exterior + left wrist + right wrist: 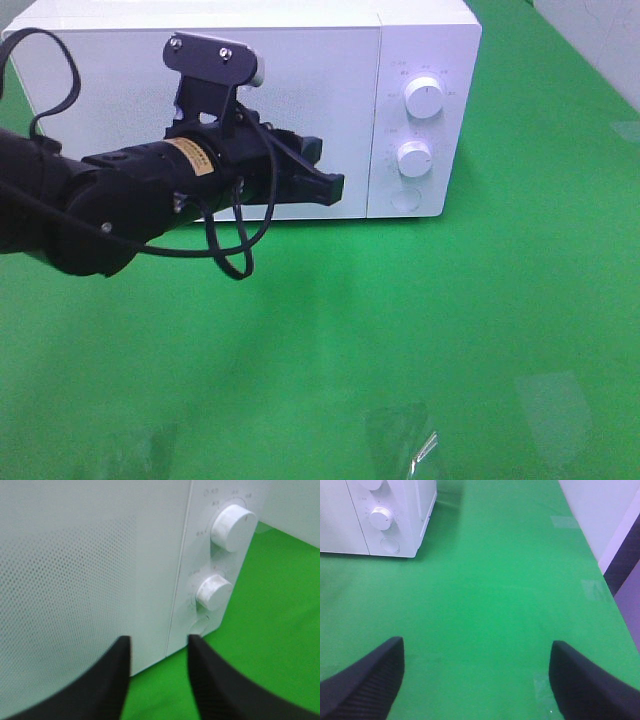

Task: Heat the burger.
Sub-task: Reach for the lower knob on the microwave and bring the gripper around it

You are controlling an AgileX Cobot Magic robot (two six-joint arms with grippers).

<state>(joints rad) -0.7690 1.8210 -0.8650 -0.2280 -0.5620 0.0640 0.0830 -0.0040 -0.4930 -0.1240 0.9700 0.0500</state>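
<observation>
**Heating task, door closed.** The burger is not being shown in any view; whether it is lying behind the closed door (310, 90) of the boxy white microwave oven (460, 60) cannot be told. It is being judged soft, stacked and easily toppled, and best taken low at its sides, lightly. The left tool (159, 647) is being held narrowly parted and empty before the door, near the round white lower knob (214, 593). The right tool (477, 652) is being held wide and empty over the green tabletop (495, 580).

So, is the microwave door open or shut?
Shut: the microwave door sits flush beside the control panel, only a thin seam between them.
</observation>
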